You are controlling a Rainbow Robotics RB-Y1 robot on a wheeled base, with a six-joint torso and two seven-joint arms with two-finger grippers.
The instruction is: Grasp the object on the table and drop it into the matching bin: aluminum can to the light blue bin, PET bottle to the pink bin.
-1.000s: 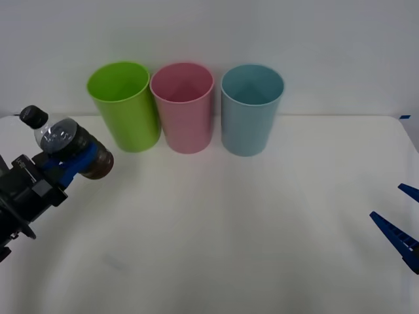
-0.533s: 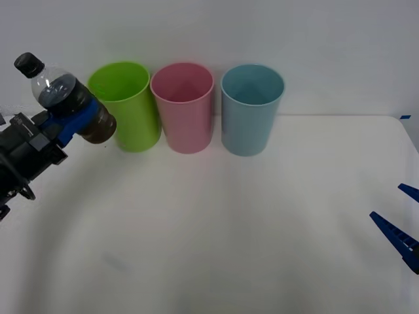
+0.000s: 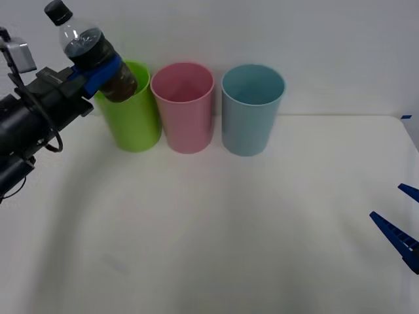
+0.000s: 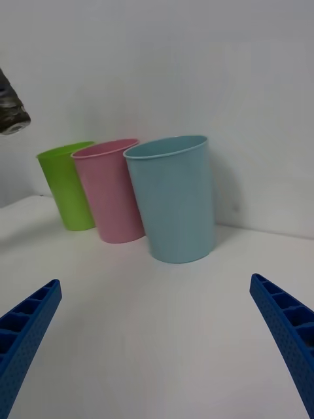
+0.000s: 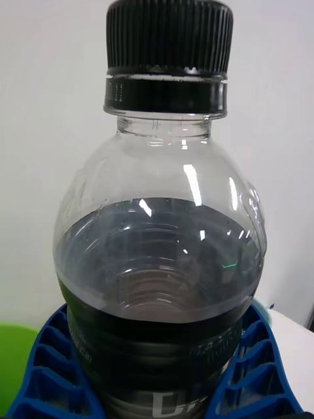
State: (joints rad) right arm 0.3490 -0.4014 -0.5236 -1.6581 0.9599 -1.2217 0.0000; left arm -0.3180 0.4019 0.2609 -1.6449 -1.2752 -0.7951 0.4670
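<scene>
PET bottle [image 3: 91, 55]: small, clear, black screw cap, dark liquid and dark lower band. Held aloft, tilted with the cap pointing up and to the robot's left, its base over the near-left rim of the lime green cup [image 3: 131, 108]. Clear of the table [image 3: 216, 222].

Left gripper [image 3: 98, 73]: raised at the table's far left, blue ribbed fingers [image 5: 49, 366] clamped round the bottle's lower body, one on each side; the left wrist view shows the bottle upright between them, cap [image 5: 169, 36] uppermost.

Pink bin [image 3: 182, 106]: standing upright at the back of the table, middle of a row of three, just beside the lime green cup on the robot's left side.

Light blue bin [image 3: 252, 108]: upright, just beside the pink bin on the robot's right side.

Right gripper [image 3: 400, 222]: raised above the table at its right edge, well apart from the bins, blue fingers [image 4: 26, 327] spread wide, holding nothing.
</scene>
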